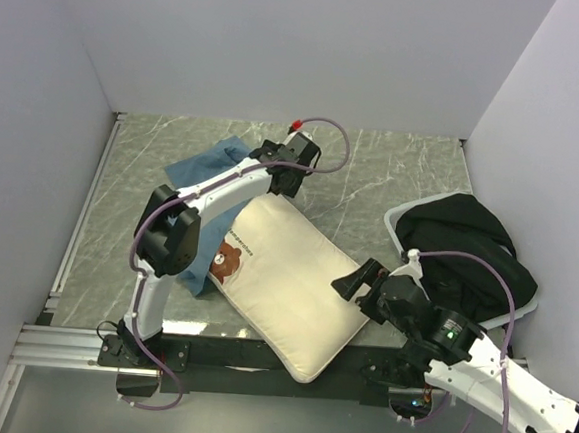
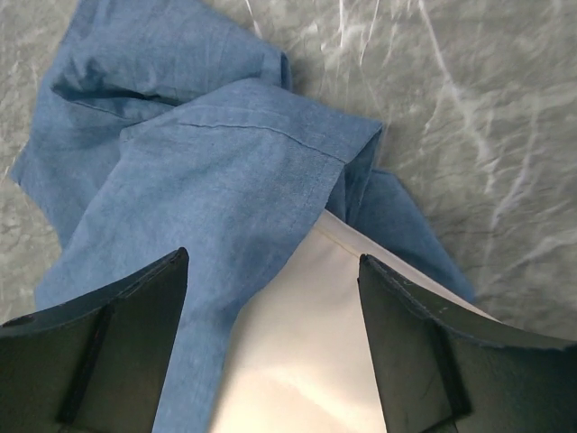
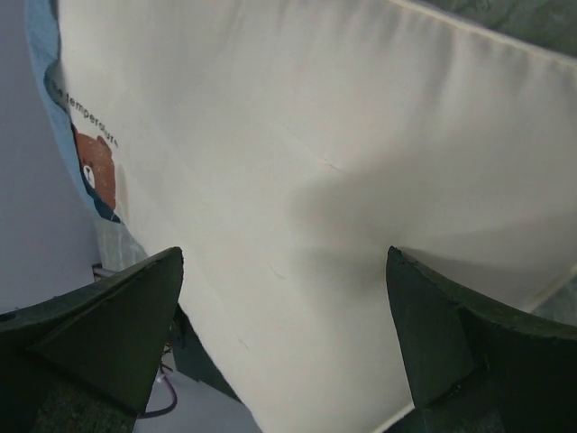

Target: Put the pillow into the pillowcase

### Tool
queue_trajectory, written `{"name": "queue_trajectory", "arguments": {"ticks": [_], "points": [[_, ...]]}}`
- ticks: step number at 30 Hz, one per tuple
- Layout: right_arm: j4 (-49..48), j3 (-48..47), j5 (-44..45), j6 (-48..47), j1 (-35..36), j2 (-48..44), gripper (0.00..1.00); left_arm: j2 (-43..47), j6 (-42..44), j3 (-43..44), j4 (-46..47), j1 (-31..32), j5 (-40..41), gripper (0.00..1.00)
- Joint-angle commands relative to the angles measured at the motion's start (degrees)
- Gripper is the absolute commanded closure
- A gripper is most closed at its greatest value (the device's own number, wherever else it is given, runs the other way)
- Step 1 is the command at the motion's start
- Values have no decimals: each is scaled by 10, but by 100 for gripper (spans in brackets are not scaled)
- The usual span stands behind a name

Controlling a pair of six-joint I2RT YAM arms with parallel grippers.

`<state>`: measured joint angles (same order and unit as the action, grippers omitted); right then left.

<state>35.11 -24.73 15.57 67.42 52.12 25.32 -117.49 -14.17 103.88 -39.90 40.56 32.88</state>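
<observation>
My left tool [image 2: 272,271] is spread, empty, over the pillowcase [image 2: 198,171] hem that laps the pillow [image 2: 297,361] corner directly beneath it; I judge this is to pinch the mouth open. My right tool [image 3: 284,262], also spread, faces the pillow's flank, ready to push.

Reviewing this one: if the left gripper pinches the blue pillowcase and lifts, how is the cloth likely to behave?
Probably floppy: the pillowcase lies creased and folded over itself, so it should drape from a pinch rather than hold its shape. It looks thin, so it is likely light. Its hemmed edge overlaps the corner of the pillow, so lifting may drag it across that corner.
</observation>
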Motion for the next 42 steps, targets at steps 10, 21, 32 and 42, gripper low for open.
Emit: {"name": "queue_trajectory", "arguments": {"ticks": [10, 21, 32, 42], "points": [[184, -46, -43, 97, -5, 45, 0, -56, 20, 30, 24, -3, -6, 33], [-100, 78, -69, 60, -4, 74, 0, -22, 6, 13, 32, 0, -23, 99], [-112, -6, 3, -29, -5, 71, 98, 80, 6, -17, 12, 16, -20, 99], [-156, -92, -36, -135, -11, 121, 100, 102, -50, 14, -11, 99, -95, 99]]}}
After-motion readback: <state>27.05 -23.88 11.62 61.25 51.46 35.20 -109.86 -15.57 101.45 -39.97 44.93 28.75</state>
